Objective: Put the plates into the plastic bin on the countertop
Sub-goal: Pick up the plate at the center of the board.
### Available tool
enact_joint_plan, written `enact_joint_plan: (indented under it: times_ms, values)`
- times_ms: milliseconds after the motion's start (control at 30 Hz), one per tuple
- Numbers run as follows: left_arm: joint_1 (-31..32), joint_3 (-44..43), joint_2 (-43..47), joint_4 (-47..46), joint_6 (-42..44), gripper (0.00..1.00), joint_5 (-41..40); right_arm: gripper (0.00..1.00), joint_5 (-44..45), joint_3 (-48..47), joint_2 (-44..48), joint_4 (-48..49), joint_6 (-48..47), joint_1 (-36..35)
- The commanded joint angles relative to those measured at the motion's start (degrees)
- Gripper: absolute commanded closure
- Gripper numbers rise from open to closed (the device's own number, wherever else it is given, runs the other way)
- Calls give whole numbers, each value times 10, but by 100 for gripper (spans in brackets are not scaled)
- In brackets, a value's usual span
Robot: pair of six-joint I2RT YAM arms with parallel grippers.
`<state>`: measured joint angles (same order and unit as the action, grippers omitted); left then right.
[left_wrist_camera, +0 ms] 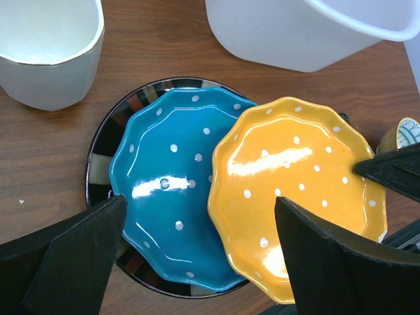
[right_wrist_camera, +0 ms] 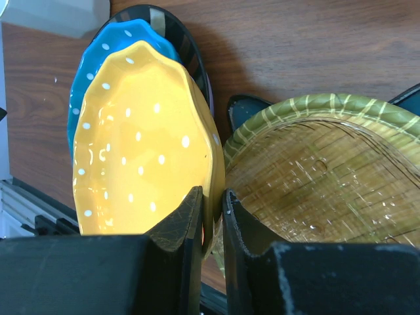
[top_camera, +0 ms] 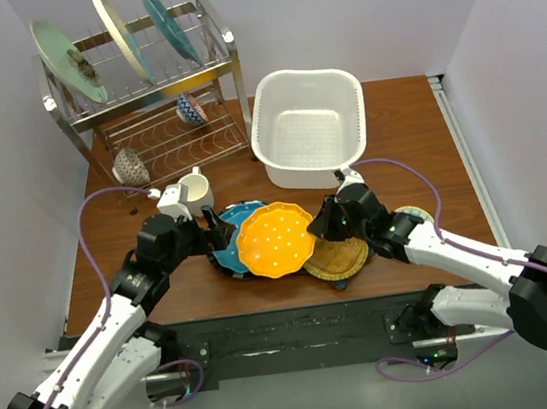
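From above, we see the orange dotted plate [top_camera: 275,240] held face up by the right gripper, partly over the blue dotted plate [top_camera: 230,242]. Its right edge is over the amber plate [top_camera: 339,257], and the pile is near the front of the plastic bin [top_camera: 308,124] but apart from it. The right gripper [top_camera: 319,231] is at the right rim of this plate, and the left gripper [top_camera: 219,234] is at the other side of the pile. In the left wrist view, the left gripper [left_wrist_camera: 200,210] has its jaws wide apart above the blue dotted plate [left_wrist_camera: 172,190] and holds nothing; the black-rimmed plate [left_wrist_camera: 105,147] is under it, and a white mug [left_wrist_camera: 49,52] stands nearby. In the right wrist view, the right gripper [right_wrist_camera: 211,220] has its jaws clamped on the scalloped rim of the orange dotted plate [right_wrist_camera: 141,144], just beside the amber plate [right_wrist_camera: 315,170]. We judge the plate stiff, glossy, rather slippery and breakable, so the rim is the only good place to hold it, with a firm grip. It is nearly round, so we find no real long axis; its hollow face points upward, slightly tilted.
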<state>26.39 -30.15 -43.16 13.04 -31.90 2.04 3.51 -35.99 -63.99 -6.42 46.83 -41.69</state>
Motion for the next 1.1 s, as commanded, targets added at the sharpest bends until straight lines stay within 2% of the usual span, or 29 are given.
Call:
enact_joint_plan:
  times_ms: [0,367,1067]
  values:
    - [2,-19,4,-4,9,0,-11,100,-45,-28,34,66,20,18]
    - [2,-9,-3,-5,8,0,-13,100,-82,-38,51,54,24,41]
    - [2,13,-4,-8,7,0,-10,100,-85,-116,45,9,-7,52]
